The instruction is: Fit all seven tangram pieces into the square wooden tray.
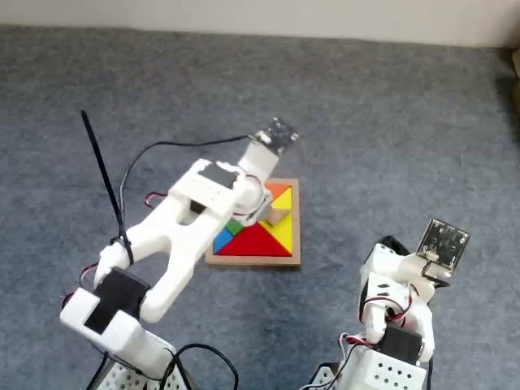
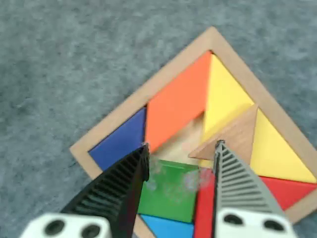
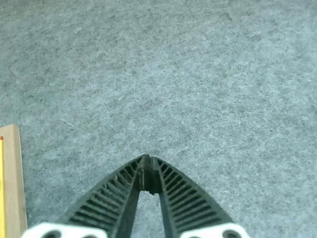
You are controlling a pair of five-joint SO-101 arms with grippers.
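Left gripper point(image 2: 182, 147) hangs low over the wooden tray point(image 2: 138, 93). Its jaws are abt half open and hold nothing. Coloured pcs lie flat in the tray. A plain wood triangle point(image 2: 234, 140) seems to ride up over the yellow piece point(image 2: 225, 91) and isn't seated. The bare slot point(image 2: 190, 133) sits right btwn my fingertips. The triangle lies just off to the side, by the paler finger point(image 2: 233, 183), with one corner poking toward the slot. I judge it needs a nudge across into that gap. Right gripper point(image 3: 147, 164) is pinched closed and empty over carpet, w/ the tray's edge near, so the left arm is nearer.
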